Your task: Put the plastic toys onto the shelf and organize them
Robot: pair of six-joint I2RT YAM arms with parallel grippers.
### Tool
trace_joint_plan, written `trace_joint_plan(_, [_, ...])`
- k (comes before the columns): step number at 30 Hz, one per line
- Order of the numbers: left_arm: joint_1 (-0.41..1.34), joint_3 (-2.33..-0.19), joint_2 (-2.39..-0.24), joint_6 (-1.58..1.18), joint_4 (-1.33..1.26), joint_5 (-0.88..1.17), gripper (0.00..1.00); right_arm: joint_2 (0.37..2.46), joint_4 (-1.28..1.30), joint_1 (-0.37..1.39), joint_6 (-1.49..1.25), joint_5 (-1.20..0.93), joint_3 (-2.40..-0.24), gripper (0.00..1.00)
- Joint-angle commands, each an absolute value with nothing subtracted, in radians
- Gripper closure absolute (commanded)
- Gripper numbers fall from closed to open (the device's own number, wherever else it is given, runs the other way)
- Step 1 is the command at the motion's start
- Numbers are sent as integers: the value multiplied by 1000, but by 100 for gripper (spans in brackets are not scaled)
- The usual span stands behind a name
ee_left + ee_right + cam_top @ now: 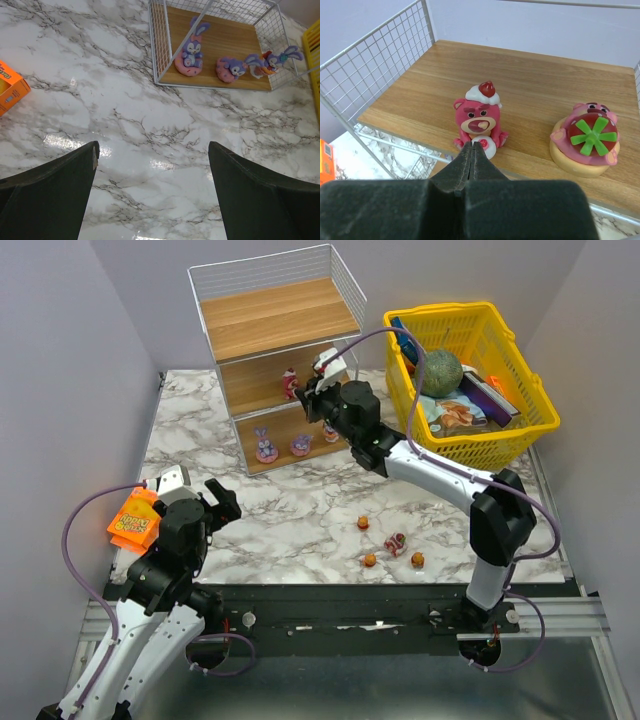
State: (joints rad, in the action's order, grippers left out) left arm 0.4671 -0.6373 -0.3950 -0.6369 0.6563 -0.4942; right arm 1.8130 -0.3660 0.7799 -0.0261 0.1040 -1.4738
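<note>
The shelf (275, 315) stands at the back centre. On its middle board (530, 90) sit a red-pink bear (479, 117) and a red-pink toy with a green star on a yellow ring (587, 140). My right gripper (473, 146) is shut and empty, its tips right at the bear's front; in the top view it (312, 392) is at the middle board beside the bear (290, 383). Three pink-purple bunnies (191, 52) (230, 69) (272, 60) sit on the bottom board. Three orange toys (363, 523) (369, 560) (417, 560) and a red-pink one (396, 543) lie on the table. My left gripper (152, 150) is open and empty above bare marble.
A yellow lattice basket (540, 415) with a green ball (440, 370) and packets stands at the back right. An orange box stands at the left edge, beside my left arm. The wire wall (375, 75) closes the shelf's left side.
</note>
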Motion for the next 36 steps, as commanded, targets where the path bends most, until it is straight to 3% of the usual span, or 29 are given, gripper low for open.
trace_joint_plan(1, [472, -649, -397, -643, 663, -531, 1, 1850, -387, 785, -9, 130, -1525, 99])
trace_joint_plan(36, [472, -647, -402, -641, 661, -537, 1, 1867, -403, 825, 31, 152, -1506, 99])
